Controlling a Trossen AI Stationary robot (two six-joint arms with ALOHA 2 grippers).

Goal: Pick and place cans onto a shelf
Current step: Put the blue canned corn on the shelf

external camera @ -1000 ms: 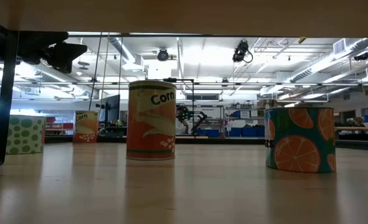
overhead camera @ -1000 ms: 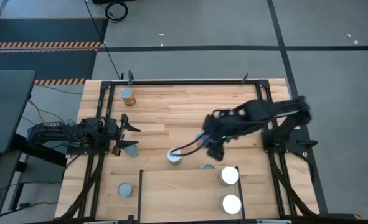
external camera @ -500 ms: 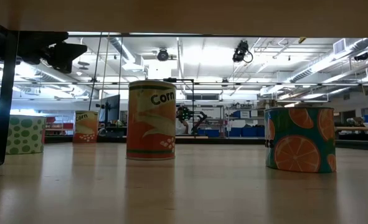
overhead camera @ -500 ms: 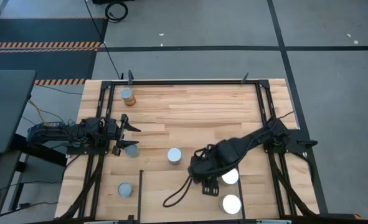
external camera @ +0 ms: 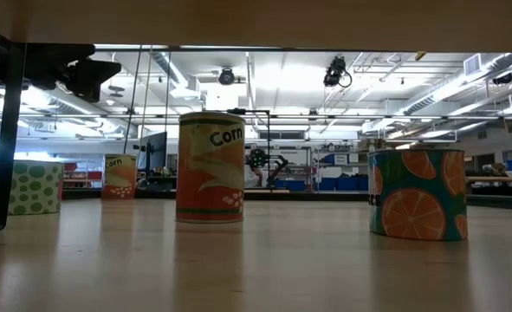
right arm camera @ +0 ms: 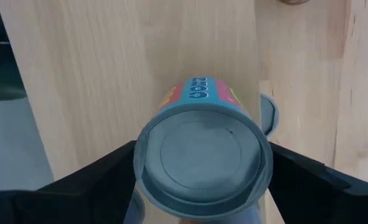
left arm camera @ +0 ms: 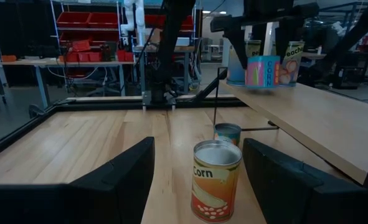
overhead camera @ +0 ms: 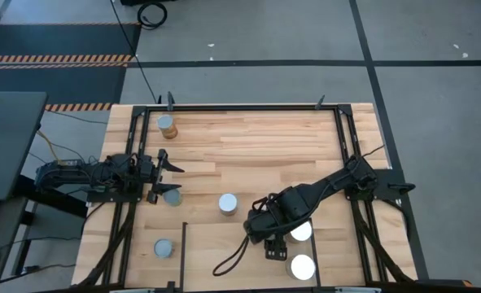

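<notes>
Over the shelf (overhead camera: 224, 252) at the table's near edge, your right gripper (right arm camera: 199, 186) has just released a blue-topped can (right arm camera: 201, 155) between its open fingers — two gleaming cans (overhead camera: 302, 248) stand just beside it — while your left gripper (overhead camera: 165, 172), fingers spread wide, waits by a Corn can (left arm camera: 215, 180).

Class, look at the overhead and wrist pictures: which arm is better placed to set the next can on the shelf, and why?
The right. Its tool is over the shelf and has just released a blue-topped can, beside two shelved cans. The left tool waits open at the table's left edge with a Corn can ahead, ungrasped.
</notes>
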